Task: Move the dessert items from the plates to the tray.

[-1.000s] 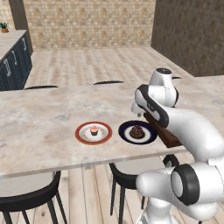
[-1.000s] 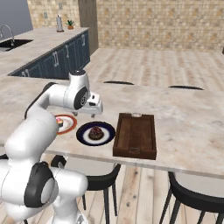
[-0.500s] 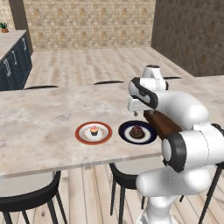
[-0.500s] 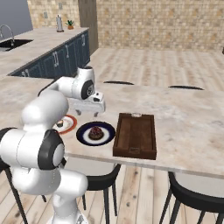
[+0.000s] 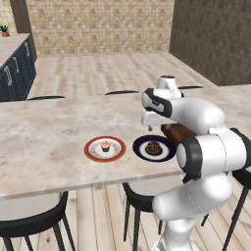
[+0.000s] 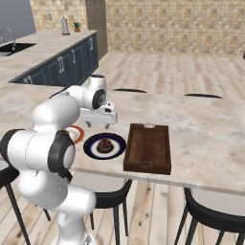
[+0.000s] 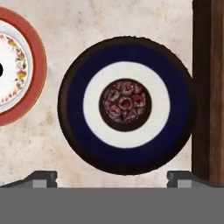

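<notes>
The pale marbled stone worktop [image 5: 44,142] carries all the task's things near its front edge. The round white plate with a dark navy rim [image 7: 126,105] lies close to that edge, and the dark chocolate-brown round cake with reddish swirls on top [image 7: 125,104] sits at its centre. Beside it, on the side away from the tray, lies the round white plate with an orange-red rim [image 5: 104,148], with the tiny cupcake with pink frosting and a dark wrapper [image 5: 105,145] standing upright in its middle. The two plates lie near each other but do not touch. On the other side of the navy plate, just beside it, rests the dark brown rectangular wooden tray with low raised sides [image 6: 149,147], its near end reaching the worktop's front edge; a small pale item lies at its far rim, too small to identify.

The pincer [image 7: 111,177] hangs above the navy plate with its jaws spread wide and nothing between them; in the hand view the two finger tips [image 7: 39,178] stand either side of the plate's near rim, the cake well clear of both. From the right base view the pincer [image 6: 106,123] hovers just behind the navy plate, above the worktop.
</notes>
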